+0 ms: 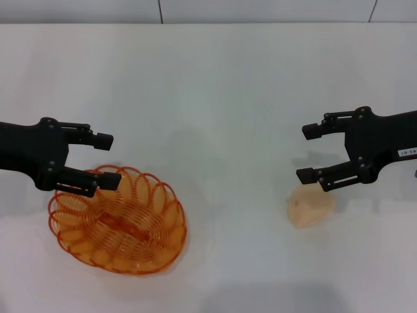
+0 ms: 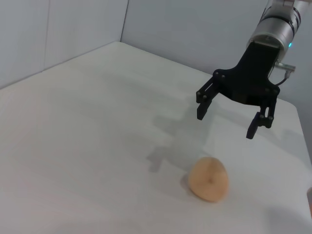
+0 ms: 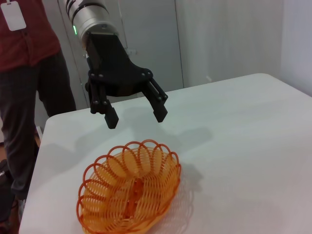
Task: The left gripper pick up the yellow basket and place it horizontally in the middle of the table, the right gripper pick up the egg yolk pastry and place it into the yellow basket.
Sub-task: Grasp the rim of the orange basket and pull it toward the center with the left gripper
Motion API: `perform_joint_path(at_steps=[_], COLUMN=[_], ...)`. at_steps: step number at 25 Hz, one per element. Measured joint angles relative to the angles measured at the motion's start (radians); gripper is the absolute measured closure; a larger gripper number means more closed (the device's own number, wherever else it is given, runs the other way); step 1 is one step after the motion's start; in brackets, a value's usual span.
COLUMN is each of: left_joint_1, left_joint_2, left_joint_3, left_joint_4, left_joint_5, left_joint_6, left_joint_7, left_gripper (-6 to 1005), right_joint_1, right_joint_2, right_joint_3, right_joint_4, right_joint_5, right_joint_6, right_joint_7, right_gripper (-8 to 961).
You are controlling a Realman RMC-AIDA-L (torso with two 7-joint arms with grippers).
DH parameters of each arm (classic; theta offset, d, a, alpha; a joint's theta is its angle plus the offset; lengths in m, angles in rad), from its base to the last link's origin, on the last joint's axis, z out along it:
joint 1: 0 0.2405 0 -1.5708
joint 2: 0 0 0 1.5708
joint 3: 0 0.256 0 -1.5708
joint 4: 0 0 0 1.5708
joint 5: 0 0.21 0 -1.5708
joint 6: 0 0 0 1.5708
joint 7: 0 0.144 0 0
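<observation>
The yellow basket (image 1: 117,218) lies on the white table (image 1: 215,98) at the front left, open side up. My left gripper (image 1: 109,160) is open and empty over the basket's far rim. The right wrist view shows it (image 3: 136,114) hovering above the basket (image 3: 129,192), apart from it. The egg yolk pastry (image 1: 311,205) rests on the table at the right. My right gripper (image 1: 305,153) is open and empty just above and behind it. The left wrist view shows this gripper (image 2: 234,117) above the pastry (image 2: 208,179), not touching it.
A person in a red shirt (image 3: 29,73) stands beyond the table's edge on the left arm's side. A wall (image 1: 260,10) runs along the table's far edge. White surface lies between the basket and the pastry.
</observation>
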Motion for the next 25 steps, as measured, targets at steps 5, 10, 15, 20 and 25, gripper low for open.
perform_joint_path(at_steps=[5,10,15,20,25], left_joint_1=[-0.006,-0.010,-0.010,-0.009,-0.009], left_joint_2=[-0.004,-0.007,-0.010,-0.009,0.000], left_joint_3=[0.001,-0.001,-0.001,-0.001,0.004], left_joint_4=[0.000,0.000,0.000,0.012,0.084], left_joint_5=[-0.001,-0.002,-0.003,-0.001,0.055], left_joint_6=[-0.004,-0.003,-0.005,-0.006,0.000], left_joint_7=[0.001,0.001,0.001,-0.041,-0.158], left_gripper=[154,153,153,154,158], right_joint_1=[0.001,0.001,0.001,0.001,0.001], right_joint_2=[0.000,0.000,0.000,0.000,0.000], right_joint_3=[-0.001,-0.002,-0.002,-0.002,-0.002], right_joint_4=[0.000,0.000,0.000,0.000,0.000], right_joint_5=[0.000,0.000,0.000,0.001,0.003], right_joint_6=[0.001,0.002,0.002,0.003,0.004], right_joint_7=[-0.003,-0.003,-0.004,-0.004,-0.002], right_gripper=[121,121,121,121,120])
